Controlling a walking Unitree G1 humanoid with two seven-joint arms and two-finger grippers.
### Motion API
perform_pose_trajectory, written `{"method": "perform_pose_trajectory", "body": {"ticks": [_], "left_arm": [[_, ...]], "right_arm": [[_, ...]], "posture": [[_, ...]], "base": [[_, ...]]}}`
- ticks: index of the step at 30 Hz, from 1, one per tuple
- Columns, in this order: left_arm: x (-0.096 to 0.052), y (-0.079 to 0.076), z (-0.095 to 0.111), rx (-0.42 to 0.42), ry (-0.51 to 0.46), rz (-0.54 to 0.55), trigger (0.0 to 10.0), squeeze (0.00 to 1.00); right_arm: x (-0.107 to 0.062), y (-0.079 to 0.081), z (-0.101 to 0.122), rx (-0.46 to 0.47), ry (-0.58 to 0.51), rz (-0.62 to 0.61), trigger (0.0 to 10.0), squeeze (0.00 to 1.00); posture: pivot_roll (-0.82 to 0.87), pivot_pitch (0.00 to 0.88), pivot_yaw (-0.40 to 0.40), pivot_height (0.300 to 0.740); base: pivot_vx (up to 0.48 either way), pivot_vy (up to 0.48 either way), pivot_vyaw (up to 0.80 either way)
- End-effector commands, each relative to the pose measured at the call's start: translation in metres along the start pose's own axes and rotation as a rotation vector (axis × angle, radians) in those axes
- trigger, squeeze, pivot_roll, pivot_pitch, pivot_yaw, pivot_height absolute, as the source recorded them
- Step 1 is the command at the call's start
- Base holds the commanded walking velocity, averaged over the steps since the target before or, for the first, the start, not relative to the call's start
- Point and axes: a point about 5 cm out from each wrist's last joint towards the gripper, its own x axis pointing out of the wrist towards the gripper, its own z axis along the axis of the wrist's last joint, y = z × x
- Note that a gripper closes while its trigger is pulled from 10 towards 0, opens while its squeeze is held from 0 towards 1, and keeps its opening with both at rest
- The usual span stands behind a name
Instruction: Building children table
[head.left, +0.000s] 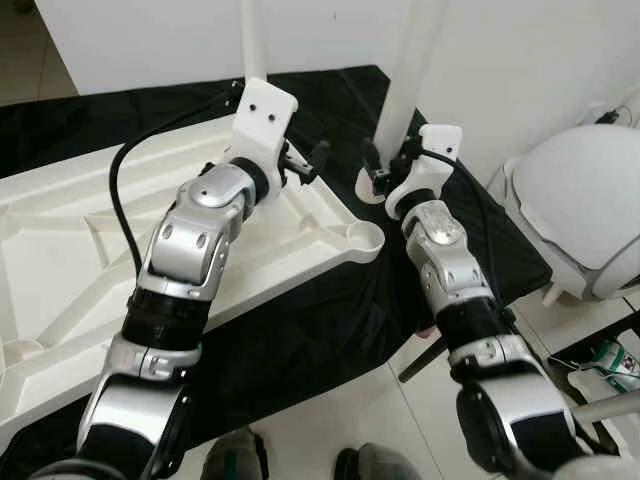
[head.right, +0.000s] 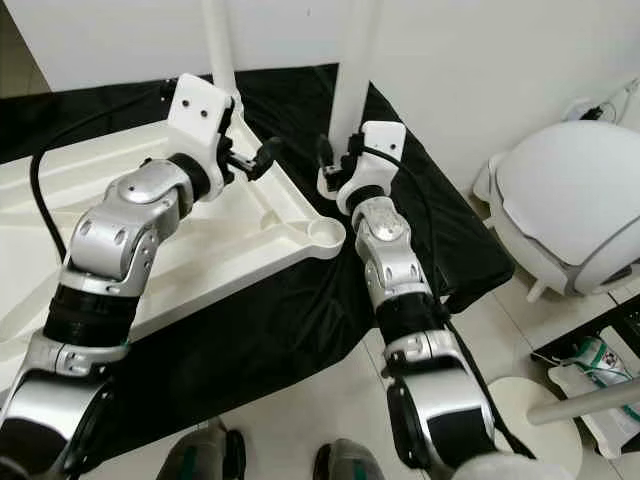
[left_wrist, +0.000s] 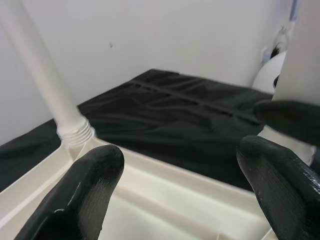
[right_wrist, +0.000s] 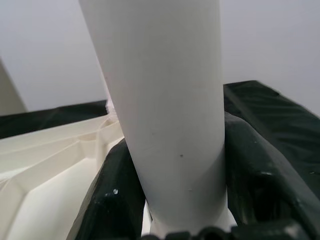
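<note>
The upturned white plastic tabletop with moulded ribs (head.left: 90, 250) lies underside up on a black cloth (head.left: 330, 330) spread over a raised table. At its far corner a slim white plastic leg (head.left: 254, 40) already stands upright, its threaded collar seated in the socket. Just right of that, the left gripper (head.right: 258, 157) hovers over the tabletop's edge with its fingers (left_wrist: 85, 185) spread apart and nothing between them. Further right, the right gripper (head.right: 337, 152) has its fingers (right_wrist: 260, 170) clenched low around a second white plastic leg (head.left: 405, 70), held upright beside the near corner, whose round socket (head.left: 362, 237) is empty. To do this step well, I judge the leg should be kept plumb, its base centred over that socket before lowering, then turned gently so the thread catches without crossing. At far right sits a rounded white plastic seat (head.left: 580, 200).
</note>
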Motion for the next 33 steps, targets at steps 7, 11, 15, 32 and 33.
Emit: {"method": "perform_pose_trajectory", "body": {"ticks": [7, 11, 15, 32, 33], "left_arm": [[-0.012, -0.004, -0.003, 0.091, -0.062, 0.078, 10.0, 0.0], [-0.016, -0.008, -0.006, 0.078, -0.084, 0.075, 10.0, 0.0], [-0.021, -0.012, -0.011, 0.016, -0.114, 0.104, 10.0, 0.0], [-0.034, -0.021, -0.035, 0.057, -0.094, 0.005, 10.0, 0.0], [-0.034, -0.023, -0.035, 0.058, -0.092, -0.013, 10.0, 0.0]], "right_arm": [[-0.008, 0.006, 0.006, 0.013, 0.009, 0.074, 10.0, 0.0], [-0.013, 0.006, 0.006, 0.008, 0.019, 0.089, 10.0, 0.0], [-0.019, 0.005, 0.005, -0.006, 0.031, 0.109, 10.0, 0.0], [-0.029, 0.007, 0.003, 0.009, 0.065, 0.131, 10.0, 0.0], [-0.03, 0.008, 0.002, 0.01, 0.069, 0.137, 10.0, 0.0]], "posture": [[0.0, 0.0, -0.018, 0.74], [0.0, 0.006, -0.022, 0.74], [0.0, 0.011, -0.02, 0.74], [0.0, 0.024, -0.011, 0.74], [0.0, 0.024, -0.011, 0.74]], "base": [[0.0, 0.0, 0.0], [0.0, 0.0, 0.0], [0.0, 0.0, 0.0], [0.0, 0.0, 0.0], [0.0, 0.0, 0.0]]}}
